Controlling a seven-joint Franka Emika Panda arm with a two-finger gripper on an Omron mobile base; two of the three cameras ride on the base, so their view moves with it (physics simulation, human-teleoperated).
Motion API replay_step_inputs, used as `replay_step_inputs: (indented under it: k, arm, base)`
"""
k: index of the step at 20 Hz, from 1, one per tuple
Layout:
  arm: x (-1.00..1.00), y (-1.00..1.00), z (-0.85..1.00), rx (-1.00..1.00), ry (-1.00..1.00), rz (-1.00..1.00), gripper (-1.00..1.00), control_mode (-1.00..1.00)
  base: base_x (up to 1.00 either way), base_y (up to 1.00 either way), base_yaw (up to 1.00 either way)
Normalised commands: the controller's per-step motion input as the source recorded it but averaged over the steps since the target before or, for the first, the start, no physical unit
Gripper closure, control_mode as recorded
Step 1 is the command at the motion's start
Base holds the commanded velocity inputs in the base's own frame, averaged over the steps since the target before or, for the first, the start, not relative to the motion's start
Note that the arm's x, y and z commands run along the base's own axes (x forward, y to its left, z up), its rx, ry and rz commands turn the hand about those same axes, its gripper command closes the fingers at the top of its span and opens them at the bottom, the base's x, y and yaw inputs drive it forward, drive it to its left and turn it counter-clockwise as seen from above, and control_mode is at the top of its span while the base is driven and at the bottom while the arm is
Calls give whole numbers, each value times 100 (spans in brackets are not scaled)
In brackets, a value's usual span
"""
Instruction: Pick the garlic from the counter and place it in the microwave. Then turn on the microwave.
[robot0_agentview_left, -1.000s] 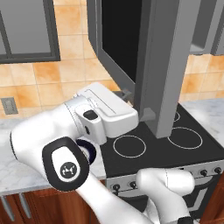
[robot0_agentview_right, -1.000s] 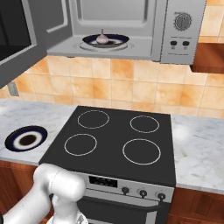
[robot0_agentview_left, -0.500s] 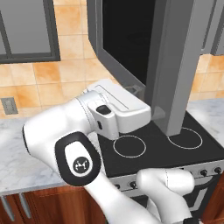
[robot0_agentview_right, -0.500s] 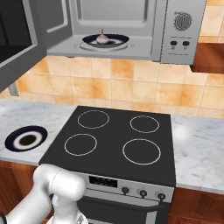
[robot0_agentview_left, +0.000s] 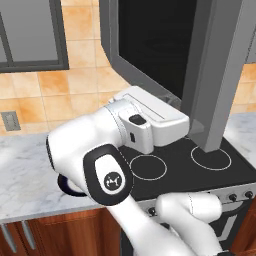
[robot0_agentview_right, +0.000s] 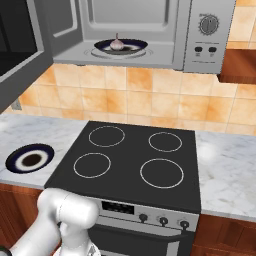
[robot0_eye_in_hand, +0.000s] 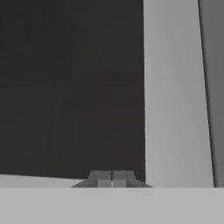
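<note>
Swinging further toward the open microwave (robot0_agentview_right: 200, 40) door (robot0_agentview_left: 150, 45), the gripper (robot0_eye_in_hand: 112, 179) has its fingers pressed together. One garlic (robot0_agentview_right: 116, 44) sits on one plate (robot0_agentview_right: 137, 46) inside; a second plate (robot0_agentview_right: 29, 159) lies on the worktop (robot0_agentview_right: 225, 170).

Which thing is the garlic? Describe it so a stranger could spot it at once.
Find the grey microwave mounted above the black stovetop, its door swung open. Inside sits a dark-blue plate; the garlic rests on it. It is the one small, whitish-pink rounded bulb, unlike the similar plate lying bare on the counter.
</note>
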Motion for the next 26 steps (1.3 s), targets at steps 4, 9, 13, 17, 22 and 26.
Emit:
replay_step_inputs:
  k: [4, 9, 13, 17, 22, 26]
  arm:
    - [16, -34, 0, 0, 0, 1, 100, -100]
    - [22, -34, 0, 0, 0, 3, 100, -100]
    - [19, -32, 2, 0, 0, 3, 100, -100]
    - [21, -31, 0, 0, 0, 3, 100, -100]
    - [22, -32, 0, 0, 0, 3, 100, -100]
    - [37, -38, 0, 0, 0, 2, 100, -100]
  base:
    - [0, 0, 0]
    - [0, 0, 0]
    - [0, 0, 0]
    - [0, 0, 0]
    - [0, 0, 0]
    - [0, 0, 0]
